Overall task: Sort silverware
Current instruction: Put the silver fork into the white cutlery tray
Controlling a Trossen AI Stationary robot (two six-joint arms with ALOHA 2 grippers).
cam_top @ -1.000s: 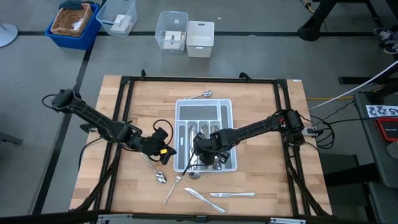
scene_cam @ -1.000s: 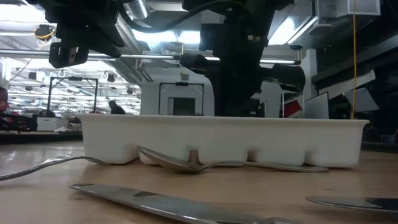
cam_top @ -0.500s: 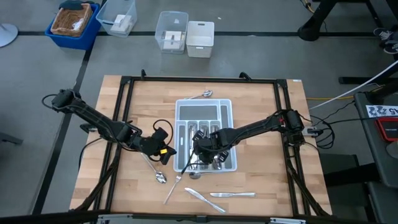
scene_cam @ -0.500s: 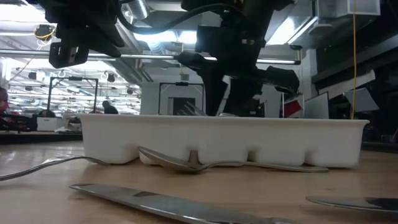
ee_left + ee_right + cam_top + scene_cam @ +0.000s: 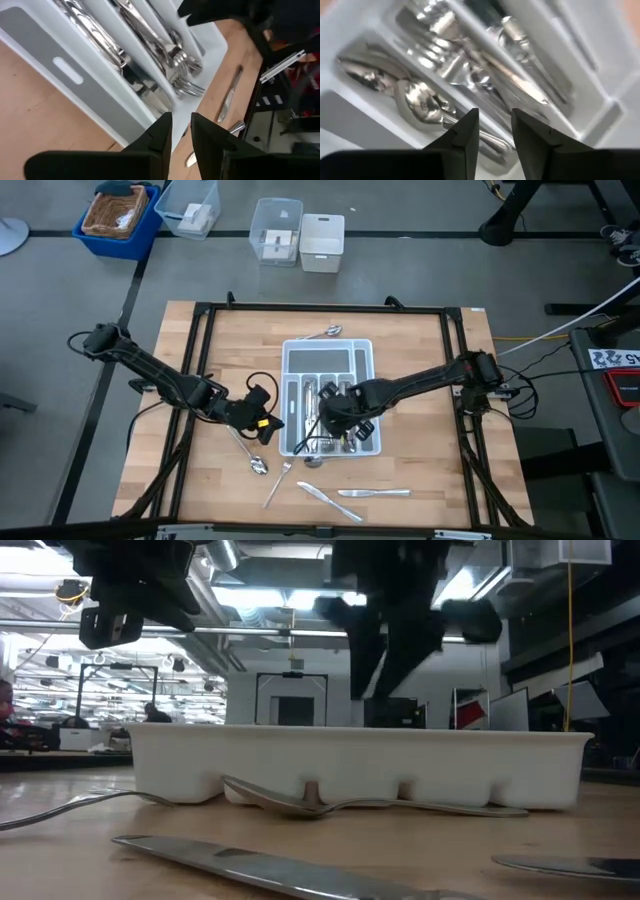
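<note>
The white divided tray [image 5: 328, 358] lies mid-table with several forks, spoons and knives in its slots [image 5: 347, 438]. My right gripper [image 5: 335, 412] hangs over the tray's near half, open and empty. Its wrist view looks down on the forks, spoons and knives in the slots [image 5: 470, 65]. My left gripper [image 5: 264, 416] waits just left of the tray, its fingers a narrow gap apart and empty [image 5: 181, 135]. Loose pieces lie flat on the table: a spoon [image 5: 256, 458], a fork [image 5: 279, 482], two knives [image 5: 328, 497] [image 5: 376, 492], and a spoon beyond the tray [image 5: 324, 333].
Another spoon [image 5: 313, 461] lies against the tray's near wall, also in the low view [image 5: 330, 804]. A black frame [image 5: 330, 308] runs around the wooden table. Bins [image 5: 300, 232] stand on the floor beyond the far edge. Bare wood lies left and right of the tray.
My right gripper has risen above the tray and shifted a little toward the table's right edge. Half a second ago a fork showed under it, sticking up over the tray wall in the low view; now no fork shows there.
</note>
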